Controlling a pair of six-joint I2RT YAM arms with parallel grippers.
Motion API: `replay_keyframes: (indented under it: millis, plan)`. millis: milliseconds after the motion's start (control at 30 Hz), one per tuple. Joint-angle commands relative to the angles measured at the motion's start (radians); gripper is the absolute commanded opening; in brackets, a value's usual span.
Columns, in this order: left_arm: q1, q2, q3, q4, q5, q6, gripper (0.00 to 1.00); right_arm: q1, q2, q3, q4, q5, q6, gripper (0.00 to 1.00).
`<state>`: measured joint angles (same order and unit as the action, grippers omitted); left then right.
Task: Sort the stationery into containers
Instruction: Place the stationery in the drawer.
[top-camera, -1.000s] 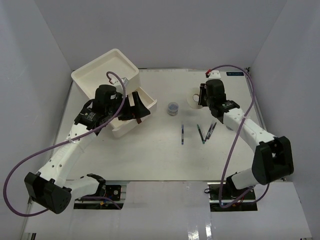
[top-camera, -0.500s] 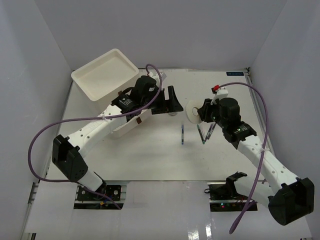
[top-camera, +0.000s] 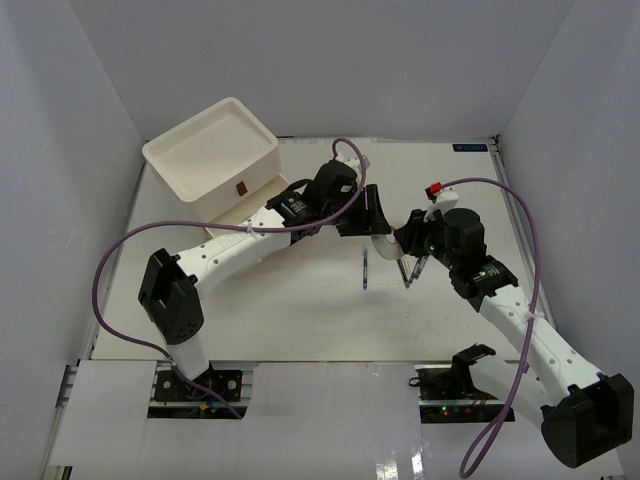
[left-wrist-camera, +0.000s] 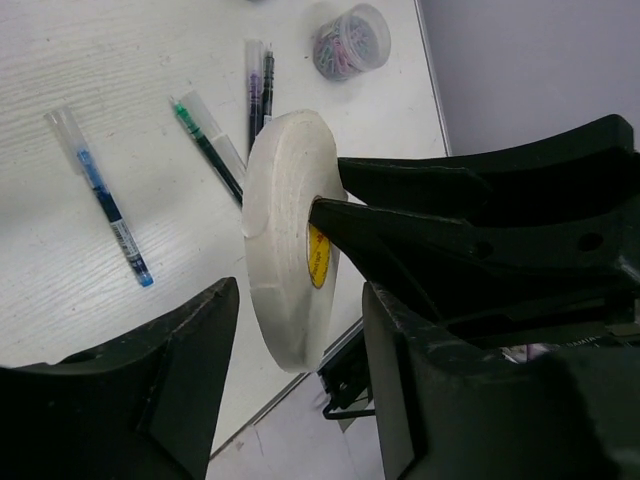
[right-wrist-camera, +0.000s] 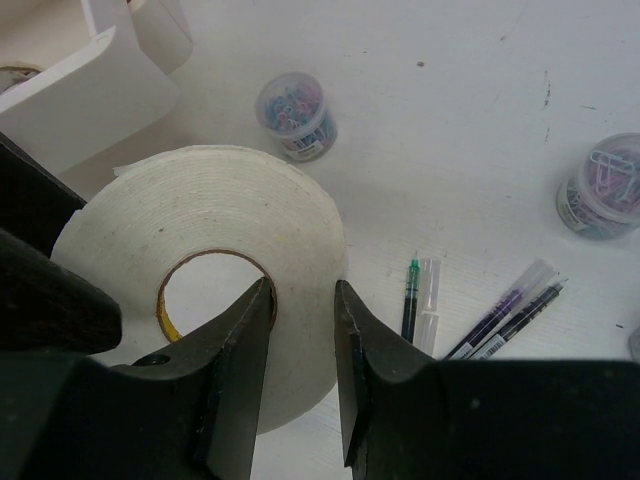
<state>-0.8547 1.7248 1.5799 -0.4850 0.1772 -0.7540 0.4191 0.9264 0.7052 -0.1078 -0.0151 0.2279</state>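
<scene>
My right gripper (right-wrist-camera: 300, 300) is shut on the white tape ring (right-wrist-camera: 205, 195), one finger through its hole, and holds it above the table; the pair shows in the top view (top-camera: 404, 243). My left gripper (left-wrist-camera: 298, 325) is open, its fingers on either side of the ring's lower edge (left-wrist-camera: 280, 220) without touching it. It shows mid-table in the top view (top-camera: 372, 215). A blue pen (top-camera: 366, 268), a green pen (top-camera: 403, 268) and purple pens (top-camera: 422, 262) lie below. Three clear jars (right-wrist-camera: 293, 105) (right-wrist-camera: 605, 190) stand on the table.
The white drawer unit (top-camera: 215, 150) stands at the back left with a drawer pulled open (top-camera: 262, 200); its corner shows in the right wrist view (right-wrist-camera: 90, 90). Grey walls close in the table on three sides.
My left arm has swung right from the open drawer to the table's middle. My right gripper has lifted the white tape ring and carried it nearer, between the left fingers.
</scene>
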Motion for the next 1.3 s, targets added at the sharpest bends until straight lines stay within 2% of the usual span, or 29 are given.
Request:
replay_keyframes:
  millis: [0,133,367,500,600,633,700,733,800,900,967,1033,1067,1100,1200,1267]
  plan:
    - [-0.003,-0.010,0.029,0.010,-0.031,-0.007,0.62,0.000,-0.026,-0.009,0.040,-0.016,0.008,0.35]
    - [-0.006,-0.007,0.015,0.011,-0.030,-0.007,0.52,0.001,-0.031,-0.009,0.040,-0.022,0.013,0.35]
    - [-0.009,-0.022,0.009,0.011,-0.045,0.016,0.17,0.000,-0.043,-0.015,0.033,-0.031,0.021,0.41]
    - [-0.009,-0.039,-0.003,0.010,-0.064,0.030,0.09,0.000,-0.052,-0.024,0.028,-0.039,0.024,0.47]
    - [-0.009,-0.051,-0.017,0.010,-0.074,0.045,0.06,0.001,-0.060,-0.027,0.011,-0.036,0.022,0.56]
    - [-0.009,-0.057,-0.021,0.010,-0.084,0.053,0.07,0.000,-0.064,-0.027,0.005,-0.036,0.022,0.69]
    - [-0.009,-0.076,-0.027,0.005,-0.102,0.084,0.06,0.000,-0.081,-0.027,-0.024,-0.028,0.010,0.80]
    - [-0.009,-0.083,-0.027,-0.001,-0.113,0.097,0.06,0.001,-0.089,-0.026,-0.036,-0.023,0.004,0.90]
    - [-0.007,-0.105,-0.017,-0.030,-0.160,0.151,0.07,0.000,-0.119,-0.021,-0.081,-0.008,-0.015,0.98]
    - [-0.007,-0.126,0.018,-0.113,-0.292,0.244,0.07,0.000,-0.175,-0.007,-0.136,0.010,-0.028,0.90]
    - [-0.007,-0.145,0.063,-0.199,-0.375,0.294,0.08,0.000,-0.222,-0.006,-0.185,0.026,-0.045,0.90]
    - [-0.009,-0.159,0.106,-0.277,-0.541,0.373,0.08,0.001,-0.268,-0.016,-0.222,0.072,-0.058,0.90]
    - [-0.009,-0.162,0.117,-0.302,-0.542,0.402,0.09,0.000,-0.284,-0.016,-0.233,0.072,-0.062,0.90]
    - [-0.009,-0.163,0.123,-0.322,-0.623,0.430,0.09,0.001,-0.294,-0.029,-0.240,0.092,-0.064,0.90]
    - [-0.006,-0.172,0.100,-0.366,-0.778,0.557,0.09,0.000,-0.336,-0.050,-0.254,0.122,-0.065,0.90]
    - [0.000,-0.180,0.034,-0.342,-0.829,0.675,0.09,0.000,-0.350,-0.065,-0.256,0.129,-0.061,0.90]
